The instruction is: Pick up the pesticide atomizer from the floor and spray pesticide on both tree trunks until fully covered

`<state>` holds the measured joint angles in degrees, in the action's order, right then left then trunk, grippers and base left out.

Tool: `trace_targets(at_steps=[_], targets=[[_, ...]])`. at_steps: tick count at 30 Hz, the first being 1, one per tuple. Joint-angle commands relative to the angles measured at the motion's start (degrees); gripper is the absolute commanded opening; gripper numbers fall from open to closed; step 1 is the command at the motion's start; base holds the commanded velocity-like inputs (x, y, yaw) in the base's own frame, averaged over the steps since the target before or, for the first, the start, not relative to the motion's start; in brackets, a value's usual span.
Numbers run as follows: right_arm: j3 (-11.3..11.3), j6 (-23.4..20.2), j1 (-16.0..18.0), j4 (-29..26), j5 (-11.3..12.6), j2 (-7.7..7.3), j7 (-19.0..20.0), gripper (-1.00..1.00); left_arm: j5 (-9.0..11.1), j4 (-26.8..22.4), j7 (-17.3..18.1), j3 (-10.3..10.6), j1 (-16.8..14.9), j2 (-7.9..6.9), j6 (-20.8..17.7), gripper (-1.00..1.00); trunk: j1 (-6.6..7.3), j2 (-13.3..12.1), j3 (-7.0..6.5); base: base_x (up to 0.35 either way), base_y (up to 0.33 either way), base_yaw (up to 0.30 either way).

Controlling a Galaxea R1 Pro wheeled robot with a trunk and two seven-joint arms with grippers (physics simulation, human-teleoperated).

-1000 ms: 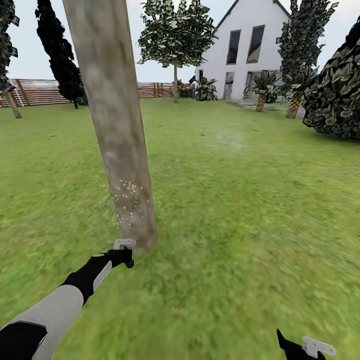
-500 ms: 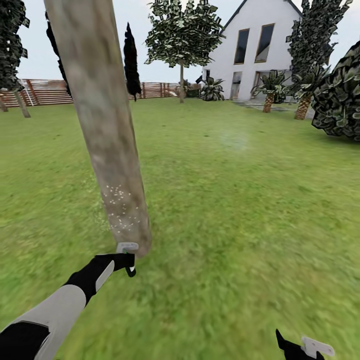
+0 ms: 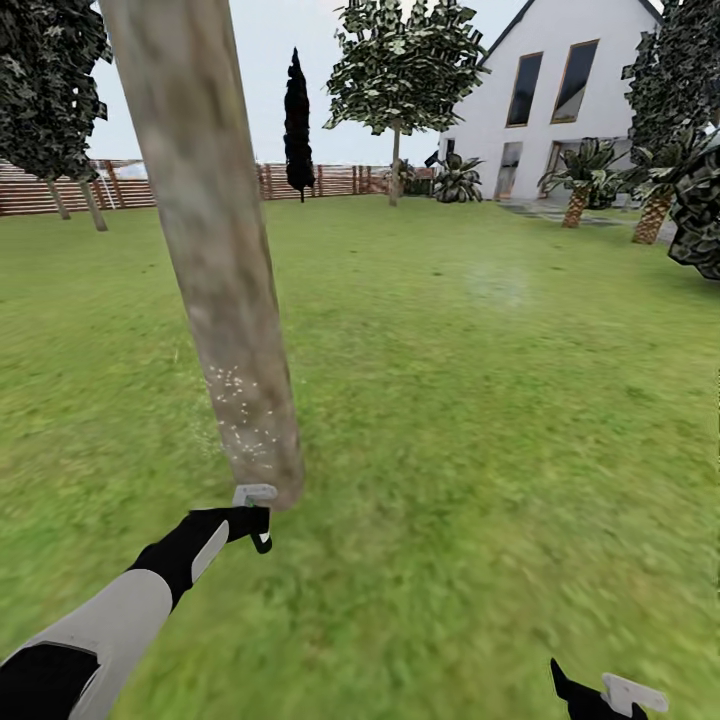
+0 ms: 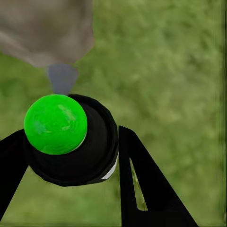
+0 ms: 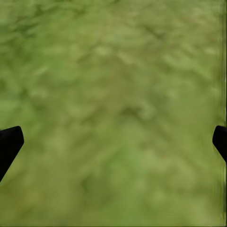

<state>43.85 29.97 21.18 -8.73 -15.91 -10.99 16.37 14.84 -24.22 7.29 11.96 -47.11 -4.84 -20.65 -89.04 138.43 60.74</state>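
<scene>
1. While the left gripper (image 3: 254, 520) hangs low at the foot of the tree trunk (image 3: 215, 250), its two black fingers (image 4: 142, 184) are clamped on the pesticide atomizer (image 4: 78, 142), one on each side of the black bottle.
2. Seen from the left wrist, a round green cap (image 4: 56, 124) tops the bottle between the jaws, and a grey nozzle points past it at the trunk base just beyond.
3. White specks of pesticide (image 3: 243, 415) dot the lower trunk, just above the jaws.
4. Well apart from the trunk, the right gripper (image 3: 605, 695) hovers over bare grass (image 5: 118, 104); its jaws stand wide, holding nothing.
5. Far beyond both jaws stand a brown fence (image 3: 60, 185) and a white house (image 3: 560, 90).
</scene>
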Motion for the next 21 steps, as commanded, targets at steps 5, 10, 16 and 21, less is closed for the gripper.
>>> trace_targets(at_steps=[5, 10, 16, 21], targets=[[0.0, 0.0, 0.0, 0.0, 0.0, 0.0, 0.0, 1.0, 0.0, 0.0, -0.1, 0.0, 0.0, 0.0, 0.0, -1.0, 0.0, 0.0, 0.0, 0.0, -0.274, 0.0], [0.0, 0.0, 0.0, 0.0, 0.0, 0.0, 0.0, 1.0, 0.0, 0.0, -0.1, 0.0, 0.0, 0.0, 0.0, -1.0, 0.0, 0.0, 0.0, 0.0, -0.274, 0.076], [0.0, 0.0, 0.0, 0.0, 0.0, 0.0, 0.0, 1.0, 0.0, 0.0, -0.3, -0.2, 0.0, -0.05, 0.0, -1.0, 0.0, 0.0, 0.0, 0.0, -0.274, 0.269], [0.0, 0.0, 0.0, 0.0, 0.0, 0.0, 0.0, 1.0, -0.1, 0.1, -0.4, -0.4, 0.0, -0.04, 0.0, -1.0, 0.0, 0.0, 0.0, 0.0, -0.274, 0.278]])
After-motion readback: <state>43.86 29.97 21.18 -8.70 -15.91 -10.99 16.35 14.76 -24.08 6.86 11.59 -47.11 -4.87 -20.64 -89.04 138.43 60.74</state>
